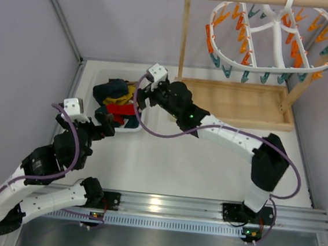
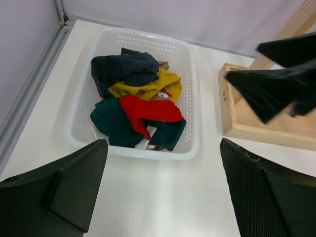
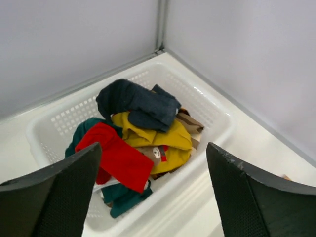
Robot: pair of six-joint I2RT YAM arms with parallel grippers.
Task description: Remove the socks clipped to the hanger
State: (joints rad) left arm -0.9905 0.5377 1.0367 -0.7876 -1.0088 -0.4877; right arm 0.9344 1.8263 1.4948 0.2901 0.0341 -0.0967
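The socks (image 1: pixel 118 100) lie piled in a white basket (image 1: pixel 136 128): dark navy (image 2: pixel 126 68), mustard yellow (image 2: pixel 148 88), red (image 2: pixel 148 109) and dark teal (image 2: pixel 111 122). They also show in the right wrist view (image 3: pixel 143 128). The white oval hanger (image 1: pixel 273 43) hangs from a wooden rod at the top right; its orange and teal clips hold nothing. My left gripper (image 1: pixel 107 121) is open and empty at the basket's near edge. My right gripper (image 1: pixel 143 93) is open and empty at the basket's right side.
A wooden stand with a tray base (image 1: pixel 235 104) sits right of the basket. Its post (image 1: pixel 184 38) rises just behind my right gripper. A grey wall and metal rail (image 1: pixel 61 14) bound the left side. The table's front rail (image 1: pixel 162 204) lies between the arm bases.
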